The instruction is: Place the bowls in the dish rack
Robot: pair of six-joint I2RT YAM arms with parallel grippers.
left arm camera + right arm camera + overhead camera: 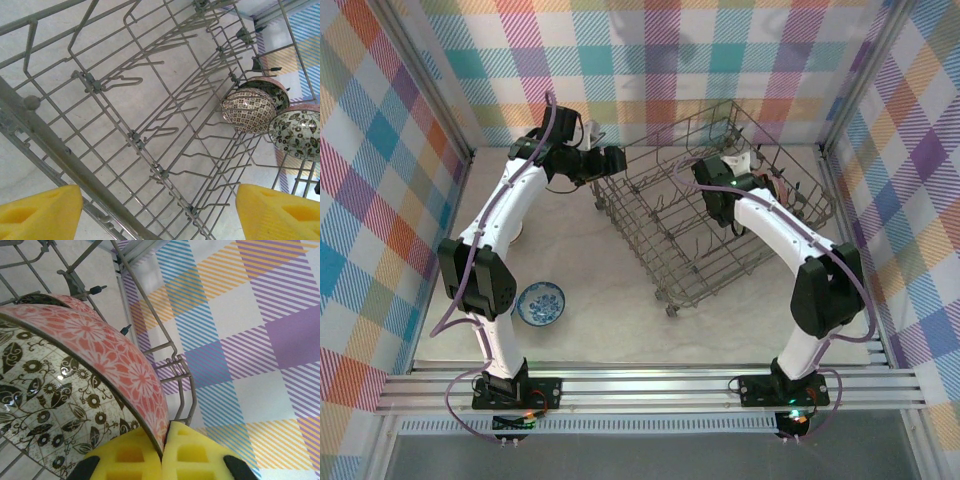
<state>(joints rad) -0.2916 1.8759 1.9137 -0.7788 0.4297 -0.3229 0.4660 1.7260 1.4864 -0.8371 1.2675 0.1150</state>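
While the right gripper point(162, 452) pinches a floral bowl point(75, 370) by its rim, far right in the dish rack point(660, 235), the left gripper point(160, 210) hangs wide open, empty, above its left edge.

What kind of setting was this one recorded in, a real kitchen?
Probably a staged lab cell, not a kitchen: plaid-patterned walls on every side, an aluminium rail along the near edge, and a dish rack set on a table.
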